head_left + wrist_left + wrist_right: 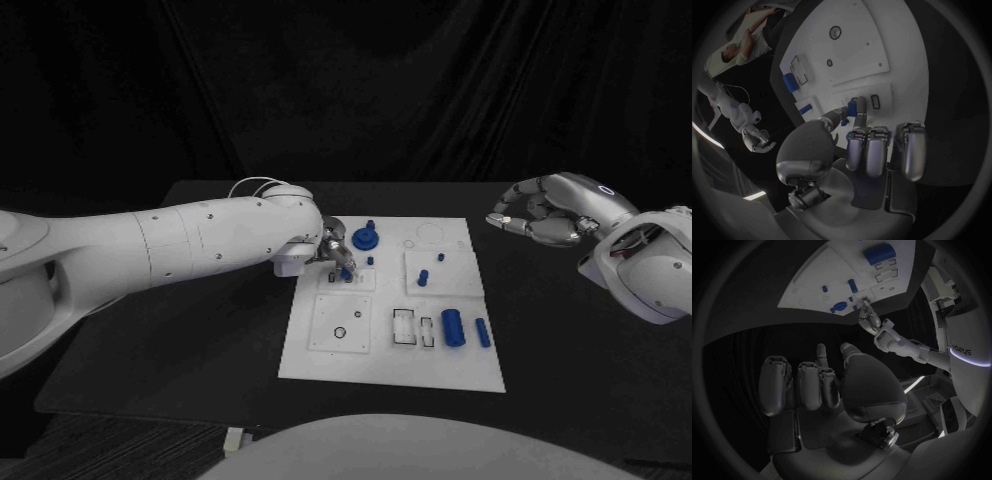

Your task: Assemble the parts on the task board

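Note:
The white task board (389,355) lies in the middle of the black table. My left hand (332,252) hovers over the board's upper left part and pinches a small blue peg (346,272) between thumb and a finger. In the left wrist view that blue peg (853,106) stands just above a rectangular slot (875,101). My right hand (539,215) hangs off the board's right side, above the table, fingers curled in with nothing in them. The right wrist view shows the same curled hand (826,385) and the board (817,270) far off.
On the board stand a round blue part with a stem (368,238), a short peg (424,277) and two smaller pegs (371,261). A thick blue cylinder (454,327) and a thinner one (482,333) lie near the lower right. Bare black table surrounds the board.

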Robot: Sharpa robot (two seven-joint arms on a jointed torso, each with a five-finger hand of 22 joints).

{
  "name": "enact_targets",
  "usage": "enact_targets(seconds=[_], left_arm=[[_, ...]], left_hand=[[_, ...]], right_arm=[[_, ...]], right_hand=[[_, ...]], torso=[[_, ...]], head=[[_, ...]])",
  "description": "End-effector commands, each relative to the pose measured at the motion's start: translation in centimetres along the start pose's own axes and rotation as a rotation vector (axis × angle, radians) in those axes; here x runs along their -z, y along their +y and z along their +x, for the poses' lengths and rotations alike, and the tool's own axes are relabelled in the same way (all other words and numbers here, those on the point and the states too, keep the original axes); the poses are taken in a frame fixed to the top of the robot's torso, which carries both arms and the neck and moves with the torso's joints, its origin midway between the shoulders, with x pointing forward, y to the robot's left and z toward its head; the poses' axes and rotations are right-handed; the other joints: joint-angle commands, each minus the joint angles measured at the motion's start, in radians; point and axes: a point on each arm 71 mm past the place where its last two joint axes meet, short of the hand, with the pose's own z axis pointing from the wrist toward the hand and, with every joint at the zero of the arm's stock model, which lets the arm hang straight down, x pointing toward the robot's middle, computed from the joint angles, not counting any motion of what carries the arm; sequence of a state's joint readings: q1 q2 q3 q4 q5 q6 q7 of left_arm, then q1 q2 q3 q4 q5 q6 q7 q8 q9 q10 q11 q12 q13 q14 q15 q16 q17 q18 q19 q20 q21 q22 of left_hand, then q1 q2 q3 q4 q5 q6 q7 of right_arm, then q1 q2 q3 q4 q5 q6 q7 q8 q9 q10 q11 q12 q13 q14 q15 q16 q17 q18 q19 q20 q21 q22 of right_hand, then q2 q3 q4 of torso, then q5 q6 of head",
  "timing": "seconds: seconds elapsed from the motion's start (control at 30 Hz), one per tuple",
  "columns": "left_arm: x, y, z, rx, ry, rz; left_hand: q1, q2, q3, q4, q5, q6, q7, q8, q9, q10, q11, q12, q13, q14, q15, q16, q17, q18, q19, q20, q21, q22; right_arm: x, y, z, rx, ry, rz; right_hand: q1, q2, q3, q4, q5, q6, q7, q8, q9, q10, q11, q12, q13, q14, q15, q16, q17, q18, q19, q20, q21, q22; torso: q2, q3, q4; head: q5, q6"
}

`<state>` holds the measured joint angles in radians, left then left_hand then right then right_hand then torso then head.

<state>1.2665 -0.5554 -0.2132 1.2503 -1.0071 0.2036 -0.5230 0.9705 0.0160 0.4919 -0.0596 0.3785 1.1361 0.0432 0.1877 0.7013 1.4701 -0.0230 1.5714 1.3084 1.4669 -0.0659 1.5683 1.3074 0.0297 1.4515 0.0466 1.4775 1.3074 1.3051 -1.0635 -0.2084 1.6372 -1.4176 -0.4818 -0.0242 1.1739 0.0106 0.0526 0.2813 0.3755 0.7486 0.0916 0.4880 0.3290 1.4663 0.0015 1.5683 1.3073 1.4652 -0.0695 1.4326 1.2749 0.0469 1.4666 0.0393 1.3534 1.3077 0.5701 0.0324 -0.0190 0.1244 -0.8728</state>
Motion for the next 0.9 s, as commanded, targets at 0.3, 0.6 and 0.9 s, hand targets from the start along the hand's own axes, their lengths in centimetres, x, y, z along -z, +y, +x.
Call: enact_targets(seconds=[0.3, 0.6, 0.9], left_arm=[[-0.21, -0.07, 0.28, 0.016, -0.001, 0.002], [-0.29, 0.21, 0.34, 0.017, 0.003, -0.006], [-0.35, 0.41, 0.64, 0.011, 0.020, -0.013]], left_hand=[[0.000, 0.013, 0.004, 0.005, 0.001, 0.000, -0.003, -0.004, 0.002, 0.101, -0.001, -0.001, 0.262, 0.104, 0.000, 0.003, 0.263, 0.010, 0.001, 0.000, -0.003, 0.151], [-0.001, 0.014, 0.004, 0.007, 0.001, 0.000, -0.003, -0.004, 0.002, 0.101, -0.001, -0.001, 0.262, 0.104, 0.000, 0.003, 0.263, 0.009, 0.002, 0.000, -0.003, 0.151], [-0.002, 0.015, 0.005, 0.009, 0.001, 0.001, -0.003, -0.005, 0.003, 0.101, -0.001, -0.001, 0.262, 0.104, 0.000, 0.003, 0.263, 0.010, -0.001, 0.000, -0.006, 0.149]], right_arm=[[0.02, -0.11, 0.22, 0.000, 0.009, 0.014], [0.03, -0.15, 0.23, 0.000, 0.011, 0.017], [0.03, -0.17, 0.25, 0.001, 0.013, 0.020]], right_hand=[[0.013, 0.001, -0.001, -0.005, 0.003, 0.007, 0.002, 0.002, -0.001, 0.104, 0.008, 0.003, 0.263, 0.054, 0.009, -0.004, -0.003, 0.006, 0.022, 0.009, -0.005, 0.194], [0.014, 0.002, 0.000, -0.005, 0.004, 0.007, 0.002, 0.002, -0.001, 0.104, 0.008, 0.003, 0.263, 0.054, 0.009, -0.005, -0.004, 0.006, 0.022, 0.009, -0.006, 0.193], [0.016, 0.003, 0.000, -0.006, 0.004, 0.007, 0.002, 0.002, -0.001, 0.104, 0.008, 0.003, 0.263, 0.054, 0.010, -0.006, -0.006, 0.006, 0.021, 0.009, -0.007, 0.193]], torso=[[-0.001, 0.0003, 0.0014], [0.000, 0.0002, 0.0001], [0.000, 0.0003, -0.0002]], head=[[0.003, 0.000], [0.004, 0.000], [0.003, 0.000]])
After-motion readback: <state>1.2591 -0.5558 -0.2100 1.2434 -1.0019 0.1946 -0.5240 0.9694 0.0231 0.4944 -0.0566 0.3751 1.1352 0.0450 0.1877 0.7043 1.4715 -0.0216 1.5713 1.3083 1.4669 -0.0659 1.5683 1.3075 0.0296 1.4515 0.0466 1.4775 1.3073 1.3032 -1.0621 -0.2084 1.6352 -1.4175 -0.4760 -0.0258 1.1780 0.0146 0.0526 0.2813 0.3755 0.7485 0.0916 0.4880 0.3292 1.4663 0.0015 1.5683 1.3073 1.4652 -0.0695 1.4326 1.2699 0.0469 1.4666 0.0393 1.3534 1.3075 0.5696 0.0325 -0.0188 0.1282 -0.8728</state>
